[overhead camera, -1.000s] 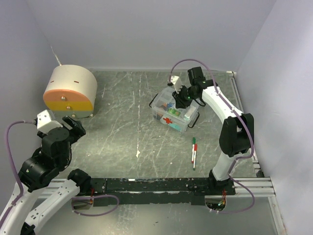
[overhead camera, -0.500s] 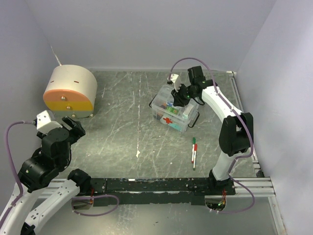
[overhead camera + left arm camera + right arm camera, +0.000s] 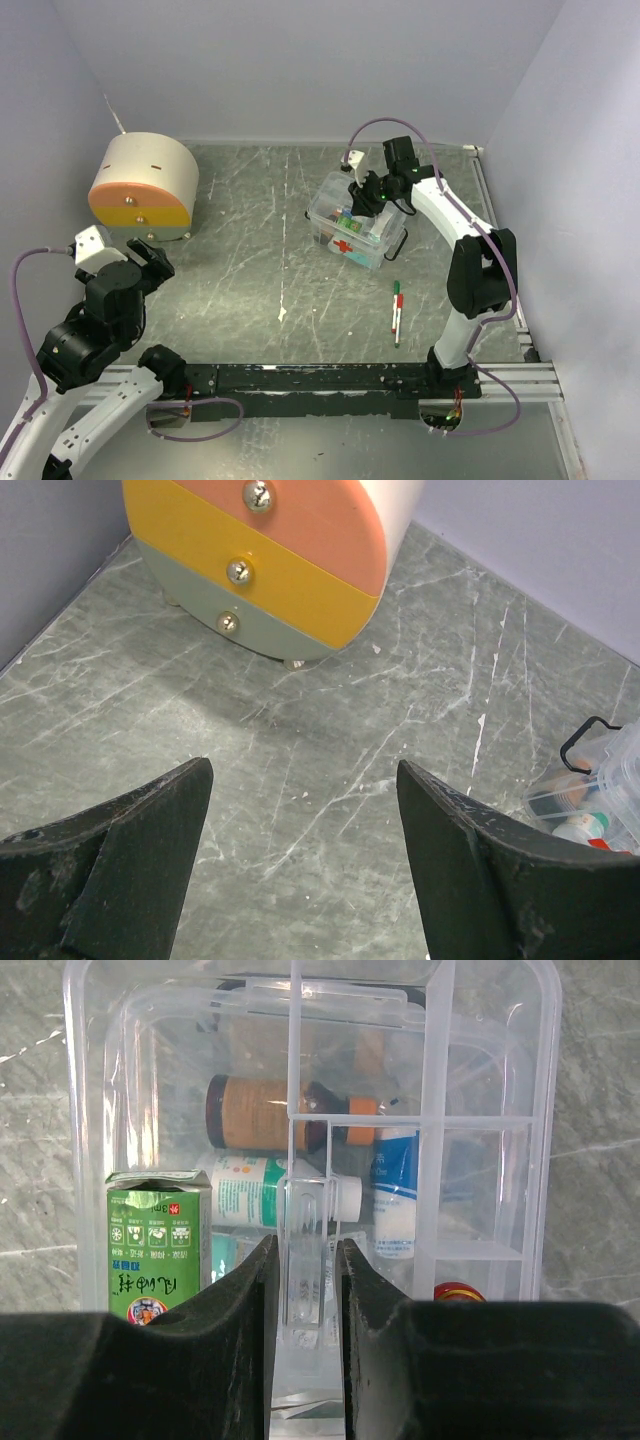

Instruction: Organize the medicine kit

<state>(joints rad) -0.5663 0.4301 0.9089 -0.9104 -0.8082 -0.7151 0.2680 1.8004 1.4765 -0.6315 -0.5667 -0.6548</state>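
two grippers are in view, and only one is at work. the right gripper [image 3: 305, 1295] has its jaws closed narrowly on the upright clear tab [image 3: 304, 1222] at the middle of the compartment tray [image 3: 432, 1160], pinching it from both sides. the medicine kit [image 3: 72, 1110] lies directly beyond and below those jaws, with its clear walls framing them on either side. under the tray, just past the fingertips, lie a brown bottle [image 3: 262, 1112] and a white tube with green print [image 3: 262, 1188]. a green carton [image 3: 155, 1250] stands to the left of the jaws and a blue-and-white tube [image 3: 395, 1195] to their right. the tray cells on the far right look mostly bare. i cannot tell whether the tray is seated in the box or held slightly clear of it. the left gripper [image 3: 302, 780] hangs with its jaws spread wide on nothing. the beige-and-orange drum [image 3: 290, 550] is ahead of them, and a corner of the kit is far off to their right. as a judgement, the job is partway done: several items are in the box, but the tray is only partly filled, two pens [image 3: 397, 312] lie loose on the table [image 3: 260, 250], and no lid is on.
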